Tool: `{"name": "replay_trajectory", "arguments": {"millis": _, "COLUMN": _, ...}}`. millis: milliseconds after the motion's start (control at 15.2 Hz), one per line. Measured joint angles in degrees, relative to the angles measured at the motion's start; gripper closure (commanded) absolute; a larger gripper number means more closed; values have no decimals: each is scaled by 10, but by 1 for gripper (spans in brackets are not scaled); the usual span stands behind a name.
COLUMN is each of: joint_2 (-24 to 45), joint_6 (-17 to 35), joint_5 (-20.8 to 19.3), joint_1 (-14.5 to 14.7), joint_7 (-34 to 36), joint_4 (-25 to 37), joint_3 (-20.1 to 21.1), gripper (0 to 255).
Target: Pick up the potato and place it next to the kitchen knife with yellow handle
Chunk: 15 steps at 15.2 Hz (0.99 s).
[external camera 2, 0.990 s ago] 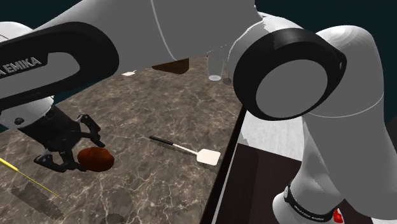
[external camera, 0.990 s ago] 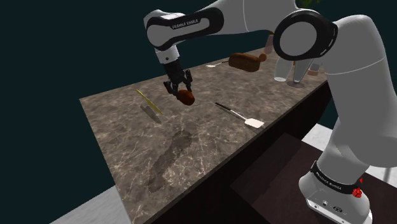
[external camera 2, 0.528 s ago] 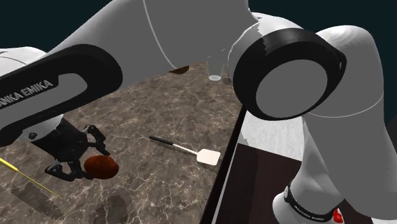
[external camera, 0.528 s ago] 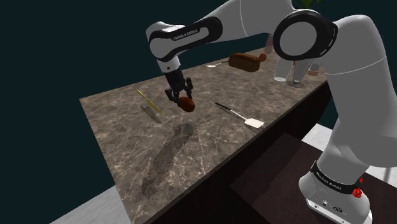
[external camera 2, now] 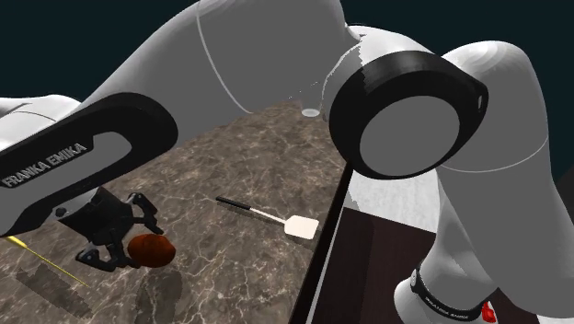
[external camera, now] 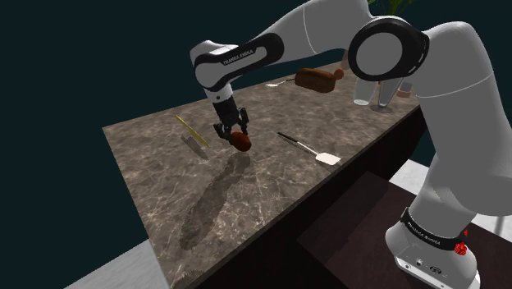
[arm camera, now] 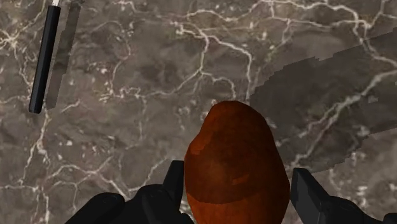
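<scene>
Reddish-brown and egg-shaped, the potato [arm camera: 235, 168] is pinched between your jaws, with a black finger [arm camera: 310, 197] pressed to either flank. It hangs clear of the counter [external camera: 271, 189]: in the shoulder view the potato [external camera: 242, 141] sits a little above its own shadow on the dark veined stone, and the second exterior view shows the same low gap under the potato [external camera 2: 150, 249]. You are past the carry, I judge, with the pick-up done and the set-down already begun. The knife [external camera: 192, 136] lies near, toward the shoulder view's left of the potato, with its thin yellow handle pointing to the far edge of the counter and its blade toward you. The second exterior view catches that handle as a yellow streak [external camera 2: 41, 260] just beside the jaws. On the other side, well apart, the spatula [external camera: 310, 149] lies flat, and its black handle [arm camera: 43, 60] shows ahead of the jaws in the wrist view. A brown loaf [external camera: 318, 79] sits far back on the counter, out of your way. Your next move calls for going on down beside the knife and not over it. Keep lowering the potato until it rests on the stone before you spread the jaws. The potato is round, so it may roll if you let go early.
</scene>
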Motion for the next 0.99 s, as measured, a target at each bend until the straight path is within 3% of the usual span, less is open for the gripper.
{"name": "replay_trajectory", "arguments": {"millis": 264, "joint_2": 0, "joint_6": 1, "joint_5": 0, "joint_1": 0, "joint_7": 0, "joint_4": -1, "joint_3": 0, "gripper": 255}}
{"name": "replay_trajectory", "arguments": {"millis": 330, "joint_2": 0, "joint_6": 2, "joint_5": 0, "joint_1": 0, "joint_7": 0, "joint_4": -2, "joint_3": 0, "gripper": 0}}
{"name": "replay_trajectory", "arguments": {"millis": 726, "joint_2": 0, "joint_6": 2, "joint_5": 0, "joint_1": 0, "joint_7": 0, "joint_4": -2, "joint_3": 0, "gripper": 0}}
{"name": "replay_trajectory", "arguments": {"millis": 990, "joint_2": 20, "joint_6": -64, "joint_5": 1, "joint_1": 3, "joint_7": -2, "joint_4": 85, "joint_3": 0, "gripper": 0}}
